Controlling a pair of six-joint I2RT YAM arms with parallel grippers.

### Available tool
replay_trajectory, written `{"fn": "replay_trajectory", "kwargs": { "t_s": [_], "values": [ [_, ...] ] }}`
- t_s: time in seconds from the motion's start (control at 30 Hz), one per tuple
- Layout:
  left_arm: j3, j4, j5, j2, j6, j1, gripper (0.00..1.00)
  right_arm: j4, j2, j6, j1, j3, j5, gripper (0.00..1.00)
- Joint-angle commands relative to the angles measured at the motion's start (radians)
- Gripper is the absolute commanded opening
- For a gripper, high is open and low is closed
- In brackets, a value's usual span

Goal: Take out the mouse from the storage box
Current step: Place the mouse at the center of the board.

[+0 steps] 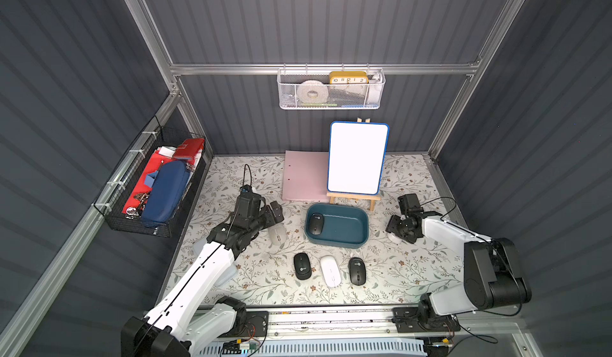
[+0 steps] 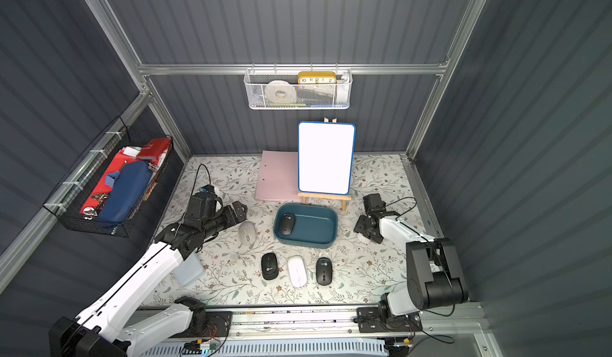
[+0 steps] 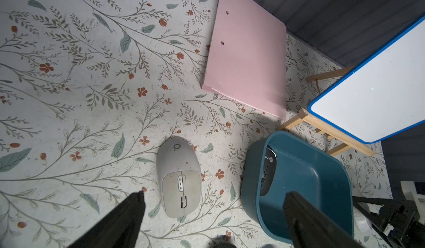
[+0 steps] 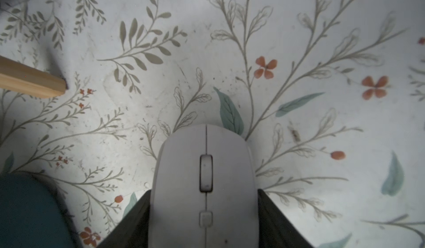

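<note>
Grey ribbed walls enclose a floral surface (image 1: 414, 272), and near its middle in both top views sits the storage box (image 1: 334, 242) (image 2: 304, 242), a shallow teal tub. One black mouse (image 1: 316, 223) (image 2: 286, 223) lies inside it, against the end toward the left of the frame; we see no other thing in the tub.

Just right of the box in a top view, the right gripper (image 1: 395, 231) is clamped on a white mouse (image 1: 394, 238). In the right wrist view its two dark fingers (image 4: 138, 212) press both flanks of that mouse (image 4: 204, 177), wheel side up, low over the flowers. We cannot tell whether it touches the surface.

On the box's other side the left gripper (image 1: 276, 213) hangs with its jaws wide apart and holding nothing. In the left wrist view a grey mouse (image 3: 179, 177) lies on the surface between the spread fingers (image 3: 135, 203), beside the tub's wall (image 3: 250, 189).

Toward the bottom of the frame, in front of the box, a row of three mice (image 1: 330, 270) lies side by side: black, white, black.

Behind the box stands a whiteboard (image 1: 357, 158) on a small wooden easel (image 1: 352, 198), with a pink folder (image 1: 304, 176) flat beside it. A white mesh basket (image 1: 331, 103) hangs on the back wall and a black wire basket (image 1: 139, 228) on the wall at the left of the frame.
</note>
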Motion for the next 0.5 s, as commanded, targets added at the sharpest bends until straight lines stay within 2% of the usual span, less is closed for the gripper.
{"fn": "replay_trajectory", "kwargs": {
  "t_s": [0.0,0.23,0.3,0.37,0.47],
  "values": [
    [0.03,-0.017,0.016,0.019,0.035,0.0,0.99,0.009,-0.01,0.011,-0.002,0.001,-0.006,0.68],
    [0.076,-0.005,0.014,0.063,0.065,-0.024,1.0,-0.021,-0.08,0.006,-0.001,0.003,0.001,0.79],
    [0.113,-0.01,-0.016,0.107,0.067,-0.081,0.99,-0.043,-0.124,0.009,0.002,0.008,-0.007,0.8],
    [0.17,-0.025,-0.063,0.18,0.067,-0.184,0.99,-0.063,-0.181,0.012,0.008,0.01,-0.013,0.8],
    [0.243,-0.036,-0.066,0.298,0.049,-0.289,1.0,-0.095,-0.276,0.013,0.025,0.01,-0.015,0.8]
  ]
}}
